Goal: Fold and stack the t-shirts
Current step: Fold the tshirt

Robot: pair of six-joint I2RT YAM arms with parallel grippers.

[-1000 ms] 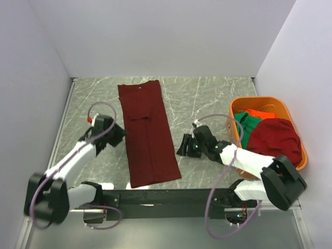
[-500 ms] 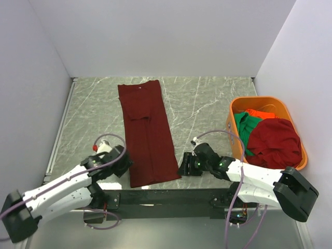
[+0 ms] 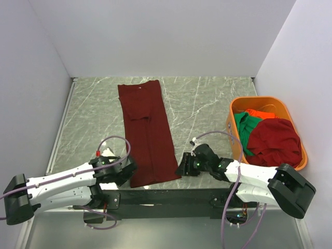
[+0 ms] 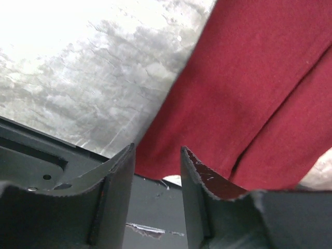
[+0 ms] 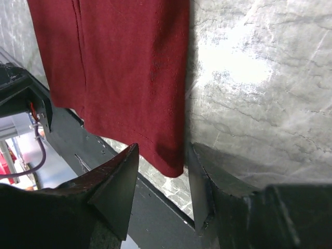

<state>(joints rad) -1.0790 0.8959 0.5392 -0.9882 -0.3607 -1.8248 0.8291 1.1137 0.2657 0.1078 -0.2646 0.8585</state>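
Okay, left gripper (image 3: 127, 167) low at the near edge of the table (image 3: 202, 104), jaws apart with a clear gap. Nothing is clamped. In the left wrist view the gap (image 4: 158, 150) frames the near-left hem corner of the maroon t-shirt (image 4: 249, 78); contact with the cloth can't be told.

Right gripper (image 3: 182, 165) is also low at the near edge, jaws apart and holding nothing. In the right wrist view its fingers (image 5: 163, 150) straddle the near-right hem corner of the same shirt (image 5: 129, 62), with marble showing beside the cloth.

Maroon t-shirt (image 3: 148, 129) lies flat as a long narrow strip, sides folded in. It runs from close to the far edge down to the near edge, left of table centre, with a gripper at each near corner.

Orange basket (image 3: 236, 106) sits at the right edge, well apart from the strip. It holds a green t-shirt (image 3: 244, 127), an orange-red t-shirt (image 3: 258, 112) and a dark red t-shirt (image 3: 275, 137) bunched on top.
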